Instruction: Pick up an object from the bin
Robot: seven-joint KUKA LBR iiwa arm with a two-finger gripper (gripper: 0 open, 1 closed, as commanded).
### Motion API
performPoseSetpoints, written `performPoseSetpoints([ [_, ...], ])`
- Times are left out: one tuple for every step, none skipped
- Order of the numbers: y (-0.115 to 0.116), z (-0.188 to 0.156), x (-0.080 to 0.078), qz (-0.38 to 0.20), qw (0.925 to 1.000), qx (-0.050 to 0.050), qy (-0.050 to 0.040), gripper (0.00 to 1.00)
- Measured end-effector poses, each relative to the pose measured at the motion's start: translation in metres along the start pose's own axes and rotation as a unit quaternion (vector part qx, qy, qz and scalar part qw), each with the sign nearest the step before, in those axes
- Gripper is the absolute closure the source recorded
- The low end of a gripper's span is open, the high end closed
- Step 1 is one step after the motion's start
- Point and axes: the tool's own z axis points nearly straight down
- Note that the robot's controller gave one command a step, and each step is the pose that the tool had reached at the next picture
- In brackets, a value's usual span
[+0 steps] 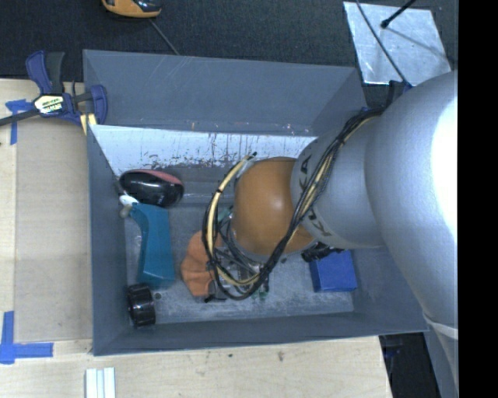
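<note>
Beyond the far wall of the grey metal bin (pixel 218 85), dark, near-black flooring (pixel 249 31). At top right on it, a pale silvery sheet (pixel 389 47), crossed by a thin black rod (pixel 401 14). At the top edge, a yellow-and-black object (pixel 132 6), trailing a thin cord (pixel 165 37).

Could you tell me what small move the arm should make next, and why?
Probably a slight shift over the orange lump, then down: the gripper hangs low right beside it near the bin's front wall, while the teal object and blue block lie farther off. Cables hide the contact, so I would go gently.
</note>
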Motion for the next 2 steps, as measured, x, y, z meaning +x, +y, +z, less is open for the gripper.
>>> performPoseSetpoints([
  [0.0028, -0.1779, -0.0212, -0.005, 1.0, -0.001, -0.0034, 1.0],
  [0.0026, -0.1758, -0.0205, -0.005, 1.0, 0.0, -0.0013, 1.0],
])
